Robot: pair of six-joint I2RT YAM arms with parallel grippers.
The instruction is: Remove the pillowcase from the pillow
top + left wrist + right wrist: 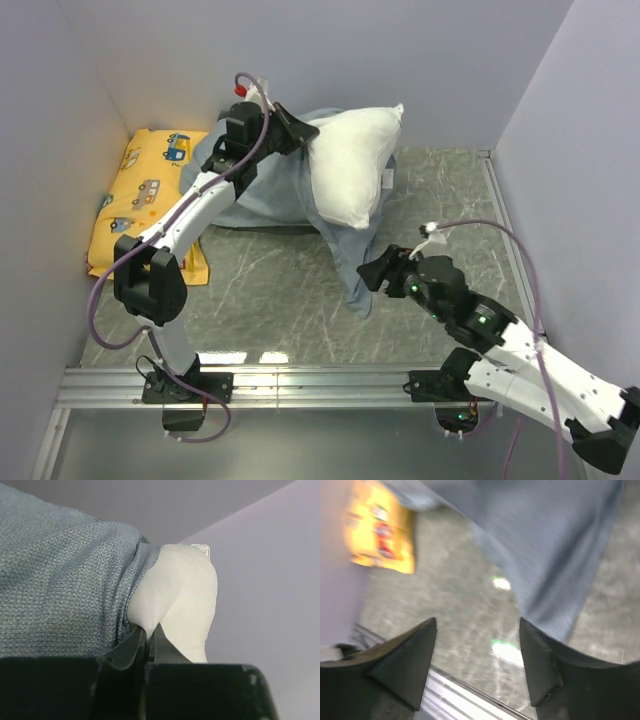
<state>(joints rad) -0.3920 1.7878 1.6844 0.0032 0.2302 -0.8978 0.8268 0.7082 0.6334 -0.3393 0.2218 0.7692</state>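
The white pillow (355,165) is held up at the back of the table, half out of the grey pillowcase (265,190). The case bunches round the pillow's left side, and a tail of it hangs to the table (360,285). My left gripper (306,135) is shut on a pinch of the white pillow (185,595) at the edge of the pillowcase (60,590). My right gripper (370,277) is open and empty, well above the table beside the case's tail. In the blurred right wrist view the pillowcase (555,545) hangs just past my open right gripper (477,630).
A yellow cartoon-car pillow (150,195) lies against the left wall and also shows in the right wrist view (382,530). Walls close in the left, back and right. A metal rail (320,385) runs along the near edge of the marble table (270,290).
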